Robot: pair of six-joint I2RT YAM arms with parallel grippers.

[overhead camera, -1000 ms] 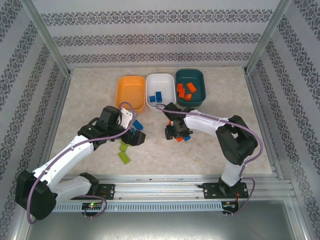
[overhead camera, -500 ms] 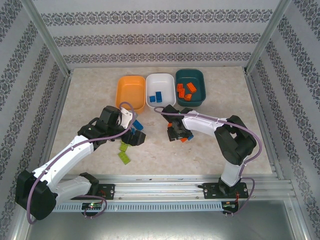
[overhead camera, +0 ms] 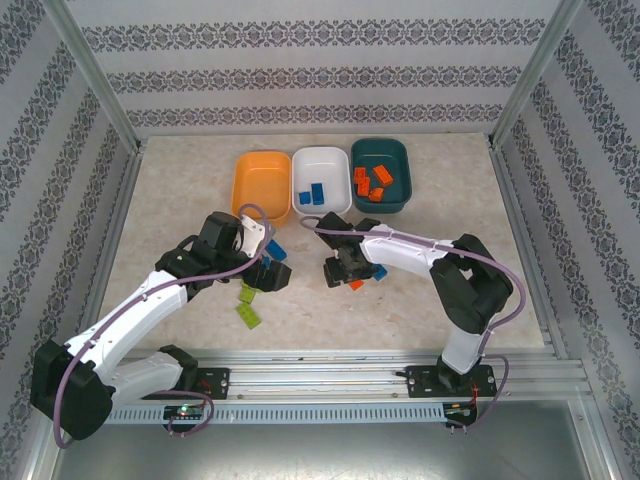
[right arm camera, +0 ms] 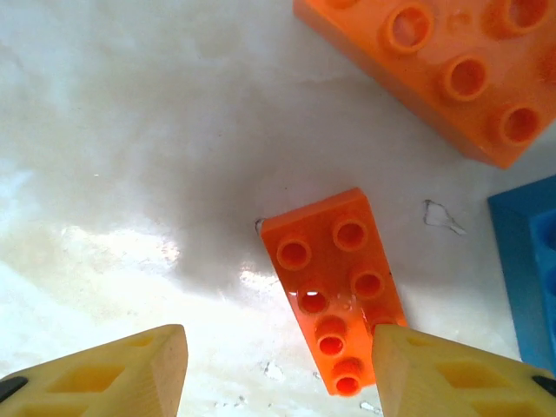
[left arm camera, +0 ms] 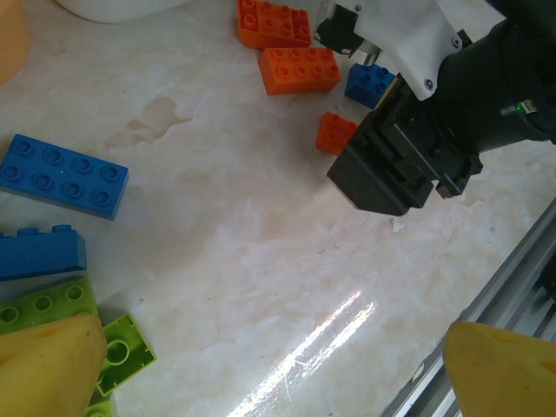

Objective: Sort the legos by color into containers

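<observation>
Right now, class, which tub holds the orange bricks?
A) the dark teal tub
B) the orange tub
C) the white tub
A: the orange bricks lie inside the dark teal tub, while the white tub beside it holds blue bricks.

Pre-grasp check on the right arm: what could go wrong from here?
1. The small orange brick lies skewed and off-centre, one end close by one of the right fingers. If they come down as they stand, that finger may land on it or shove it.
2. A blue brick and a larger orange brick sit near it and could get nudged.
</observation>
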